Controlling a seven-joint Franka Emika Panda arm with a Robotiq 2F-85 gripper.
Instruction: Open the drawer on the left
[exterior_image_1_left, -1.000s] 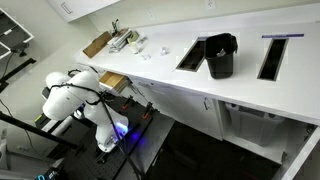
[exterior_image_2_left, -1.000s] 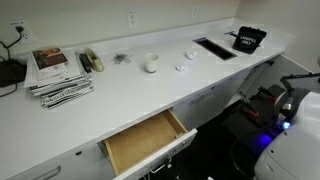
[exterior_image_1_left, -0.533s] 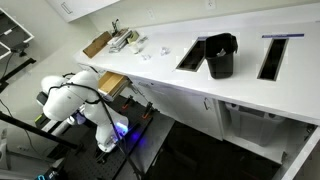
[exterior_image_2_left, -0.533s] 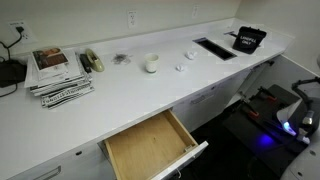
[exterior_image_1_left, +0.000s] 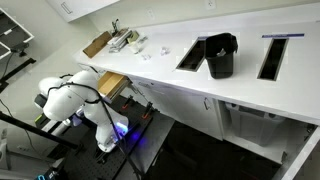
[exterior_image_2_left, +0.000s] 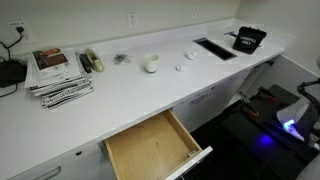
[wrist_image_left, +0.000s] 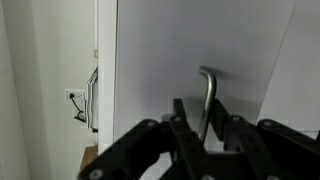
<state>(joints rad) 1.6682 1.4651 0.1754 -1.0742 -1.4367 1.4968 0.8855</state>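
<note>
The drawer stands pulled well out from under the white counter and shows its light tan wooden inside. In an exterior view it shows as a tan box right beside my white arm. In the wrist view my gripper is opening around the drawer's thin metal handle, one dark finger on each side of the bar, against the white drawer front. The gripper itself is hidden in both exterior views.
On the counter are a stack of magazines, a white cup, a black bin, two rectangular openings and a flat brown board. White cabinet doors run under the counter. The robot base glows blue.
The drawer has slid further out from under the counter. My arm has drawn back with it, away from the cabinet.
</note>
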